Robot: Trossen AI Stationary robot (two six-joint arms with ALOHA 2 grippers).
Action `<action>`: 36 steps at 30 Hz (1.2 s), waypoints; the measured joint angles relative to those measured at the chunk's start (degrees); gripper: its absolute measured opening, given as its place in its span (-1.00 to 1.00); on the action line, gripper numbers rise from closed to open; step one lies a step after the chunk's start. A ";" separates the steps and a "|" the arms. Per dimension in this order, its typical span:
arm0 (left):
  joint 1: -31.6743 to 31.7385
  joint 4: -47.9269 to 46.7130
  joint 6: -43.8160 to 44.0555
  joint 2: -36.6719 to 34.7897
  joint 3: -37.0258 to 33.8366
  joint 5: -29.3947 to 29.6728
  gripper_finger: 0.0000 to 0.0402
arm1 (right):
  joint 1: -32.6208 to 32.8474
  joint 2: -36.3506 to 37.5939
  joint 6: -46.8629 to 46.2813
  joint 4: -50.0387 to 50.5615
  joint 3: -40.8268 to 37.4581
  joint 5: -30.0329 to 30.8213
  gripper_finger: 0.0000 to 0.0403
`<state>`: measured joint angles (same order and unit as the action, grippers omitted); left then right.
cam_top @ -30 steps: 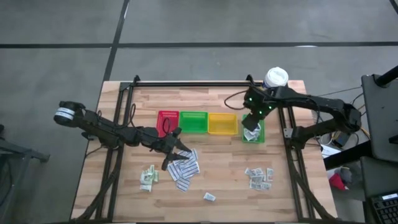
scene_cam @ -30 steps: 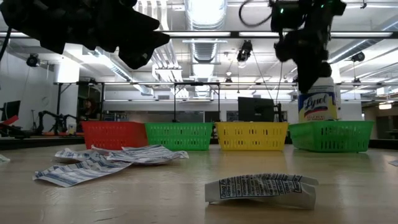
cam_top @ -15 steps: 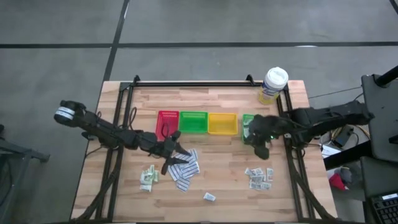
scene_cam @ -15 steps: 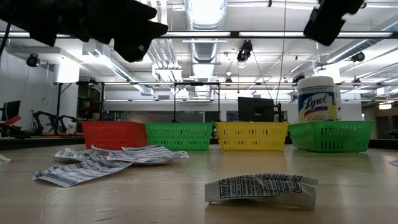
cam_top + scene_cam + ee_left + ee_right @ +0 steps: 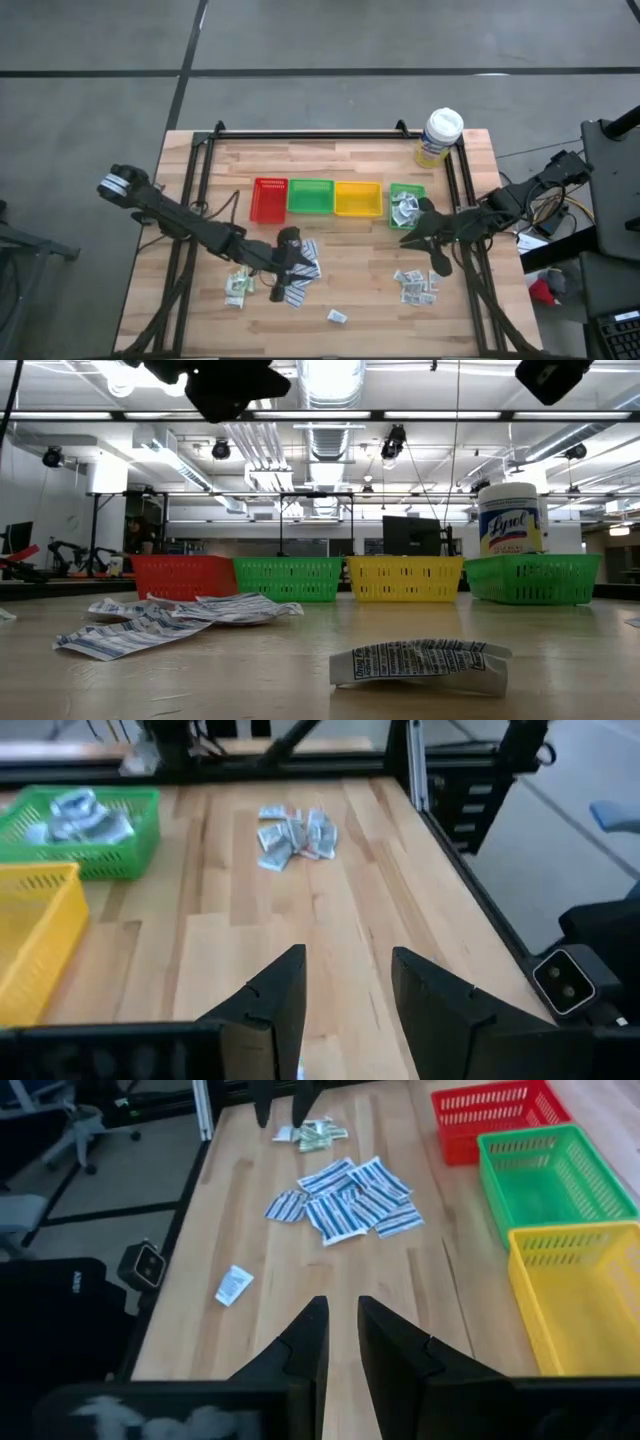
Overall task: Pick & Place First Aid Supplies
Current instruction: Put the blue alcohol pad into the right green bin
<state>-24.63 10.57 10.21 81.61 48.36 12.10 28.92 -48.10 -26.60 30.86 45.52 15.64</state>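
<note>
While both arms hang over the wooden worktop, neither hand carries anything. Left hand sits over the heap of blue-striped white packets near the worktop's middle; its fingers stand apart with bare wood between them. Right hand hovers between the far-right green tray and the pile of small grey-white packets; its fingers are nearly together, a narrow gap left, nothing clamped.

Supplies lie in 4 places on the wood:
- striped packets, overlapping, in front of the red tray
- a small clump of pale green-white sachets, just left of the striped heap
- 1 lone white packet near the front edge, apart from the rest
- the grey-white pile at front right

Several crumpled packets already sit inside the far-right green tray. Red, green and yellow trays stand side by side in a row, touching.

White-lidded tub stands upright at the back right corner.
</note>
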 joint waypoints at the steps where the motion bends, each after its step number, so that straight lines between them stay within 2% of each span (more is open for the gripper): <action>1: -0.05 -1.62 0.57 1.07 1.23 0.02 -0.28 | 0.11 0.40 -0.02 -0.03 -0.41 0.27 -0.72; 10: -0.35 -15.53 6.67 13.39 14.20 -0.34 -0.28 | 0.23 5.27 0.44 0.00 -2.89 1.14 -0.72; 19: -1.09 -26.30 5.35 25.20 29.58 -5.01 -0.28 | 0.21 7.91 -2.46 -0.21 -5.55 2.15 -0.72; 24: -1.93 -33.61 4.29 31.02 38.10 -5.70 -0.28 | 0.18 7.92 -2.60 -0.25 -5.93 2.58 -0.72; 29: -2.37 -35.08 4.23 36.20 44.49 -6.93 -0.28 | 0.18 7.96 -2.38 -0.34 -5.93 2.56 -0.72; 36: -2.64 -35.17 6.32 40.97 48.75 -8.57 -0.28 | 0.20 7.98 -0.14 -0.36 -5.93 2.54 -0.72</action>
<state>-27.28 -24.60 16.53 122.58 97.11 3.53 29.12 -40.12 -26.74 30.50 39.59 18.17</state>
